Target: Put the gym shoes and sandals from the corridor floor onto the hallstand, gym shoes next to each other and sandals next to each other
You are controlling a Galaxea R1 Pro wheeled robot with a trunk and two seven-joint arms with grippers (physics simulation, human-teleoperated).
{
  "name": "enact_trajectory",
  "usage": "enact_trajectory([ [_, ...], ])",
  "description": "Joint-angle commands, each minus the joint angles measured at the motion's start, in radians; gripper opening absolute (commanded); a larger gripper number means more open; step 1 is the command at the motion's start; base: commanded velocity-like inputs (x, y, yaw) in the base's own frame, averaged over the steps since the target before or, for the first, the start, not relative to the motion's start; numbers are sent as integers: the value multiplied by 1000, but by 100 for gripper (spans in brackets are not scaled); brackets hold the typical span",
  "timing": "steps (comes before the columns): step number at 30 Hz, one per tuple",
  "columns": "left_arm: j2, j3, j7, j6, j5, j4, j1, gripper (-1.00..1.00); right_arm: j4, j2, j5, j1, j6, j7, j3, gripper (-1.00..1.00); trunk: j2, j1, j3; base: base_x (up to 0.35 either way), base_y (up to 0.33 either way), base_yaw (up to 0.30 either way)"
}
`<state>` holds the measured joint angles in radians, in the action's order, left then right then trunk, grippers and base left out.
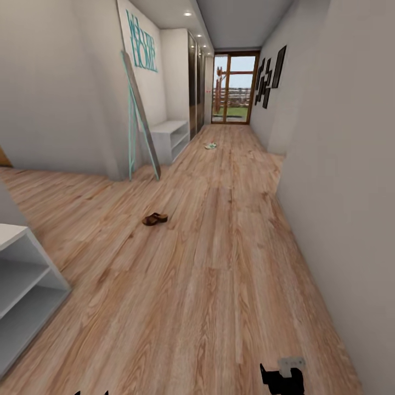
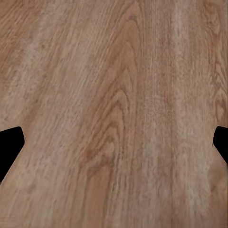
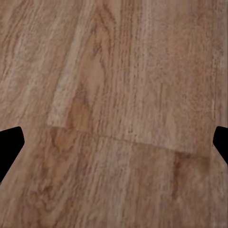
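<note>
A dark-brown sandal (image 1: 155, 219) lies on the wood-plank corridor floor (image 1: 219, 263), left of the middle; I cannot tell whether a second one lies against it. Far down the corridor a small cream-and-green gym shoe (image 1: 210, 145) rests on the floor. The light-grey hallstand (image 1: 24, 274), with open shelf slots, stands at the near left edge. My left gripper (image 2: 114, 147) and right gripper (image 3: 114, 147) both hang open over bare planks, holding nothing. The black end of my right arm (image 1: 282, 378) shows at the bottom edge.
A white two-shelf bench (image 1: 171, 138) stands against the left wall farther on, with a leaning mirror (image 1: 141, 118) in front of it. A grey wall (image 1: 340, 192) runs close along my right. A glass door (image 1: 236, 88) closes the far end.
</note>
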<state>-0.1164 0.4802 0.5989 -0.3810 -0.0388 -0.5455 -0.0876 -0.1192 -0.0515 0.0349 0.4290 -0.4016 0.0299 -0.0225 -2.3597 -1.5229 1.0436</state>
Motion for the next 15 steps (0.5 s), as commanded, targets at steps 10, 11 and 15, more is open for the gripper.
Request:
enact_trajectory([
  [10,0,10,6,-2,-4,2,-1,100,1,1,3,1,-2,2,-2,100,0,0,1,339,-115,0],
  [11,0,10,6,-2,-4,2,-1,100,1,1,3,1,-2,2,-2,100,0,0,1,339,-123,0],
  [15,1,9,6,-3,-4,2,-1,100,1,2,3,1,-2,2,-2,100,0,0,1,339,-124,0],
])
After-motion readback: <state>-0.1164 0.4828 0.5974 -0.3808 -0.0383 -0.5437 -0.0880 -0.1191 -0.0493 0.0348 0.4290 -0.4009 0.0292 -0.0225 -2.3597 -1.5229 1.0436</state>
